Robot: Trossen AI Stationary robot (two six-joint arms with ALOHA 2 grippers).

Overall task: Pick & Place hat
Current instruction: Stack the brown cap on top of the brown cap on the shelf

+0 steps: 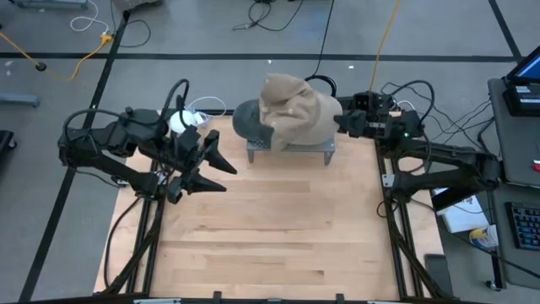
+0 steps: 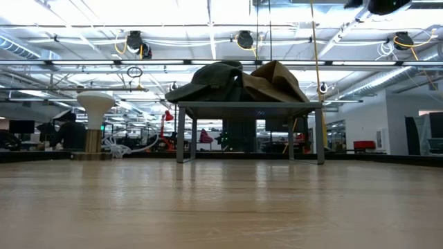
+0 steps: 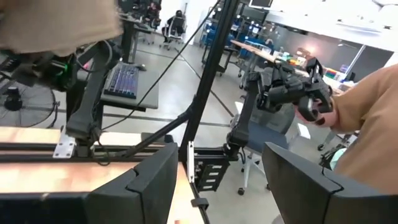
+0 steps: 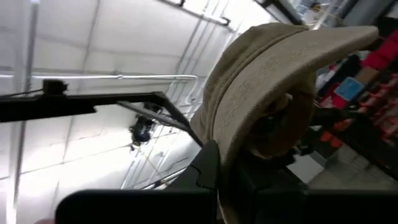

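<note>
A tan cloth hat (image 1: 299,114) is held bunched in the air above a small metal stand (image 1: 327,150) at the table's far middle. It partly hides a dark grey cap (image 1: 246,118) on the stand's left part. In the low view another tan hat (image 2: 277,79) and the dark cap (image 2: 211,79) sit side by side on the stand top. My right gripper (image 1: 342,123) is at the tan hat's right side, shut on it. My left gripper (image 1: 229,177) hovers open over the table, left of and nearer than the stand, touching nothing. My right gripper holds the tan hat by its thick rolled edge (image 4: 249,134) on the hat's right side, pinched between the two fingers. It comes tilted upward from the table's right. The rest of the hat hangs in the air above the stand.
Bare wooden table (image 1: 270,245) spreads in front of the stand. A white round object (image 1: 180,121) sits by the left arm at the far-left corner. In the left wrist view a person's hand (image 3: 314,109) in a tan sleeve holds a dark device beyond the table.
</note>
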